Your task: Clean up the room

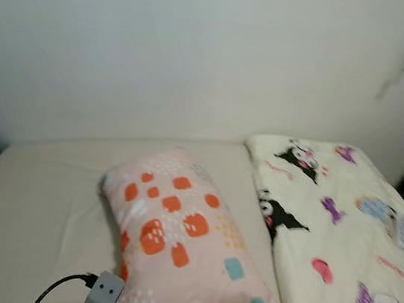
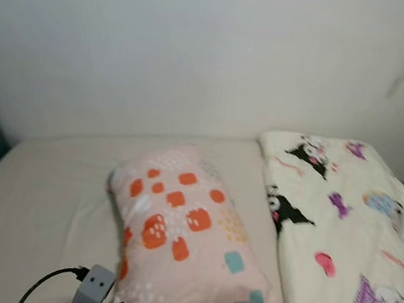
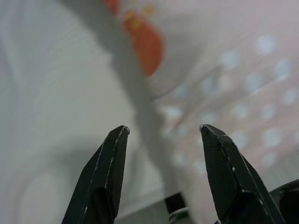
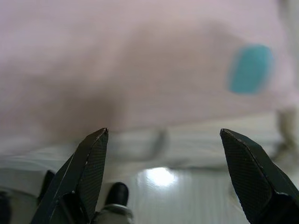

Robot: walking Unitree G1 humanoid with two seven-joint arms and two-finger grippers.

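From where I sit, the job in hand looks like tidying the bed: both arms are low at the near edge with the pillow lying lengthwise between them, its far end toward the wall. On the left, my left end effector stands wide, fingers apart with nothing between them, its tips just beside the pillow's left flank where the orange patches meet the sheet. The pillow itself rests on the bare sheet, near the blanket with cartoon prints that covers the bed's right side; whether the two touch I can't tell. On the right, my right end effector is also wide and empty, aimed at the pillow's near right corner with the teal patch. I judge the next move calls for closing in on the pillow from both sides, or pinching a corner, then lifting it toward the head of the bed. Both wrists are cut off at the head views' lower edge, the wrist views are blurred, and the pillow's near end is hidden.
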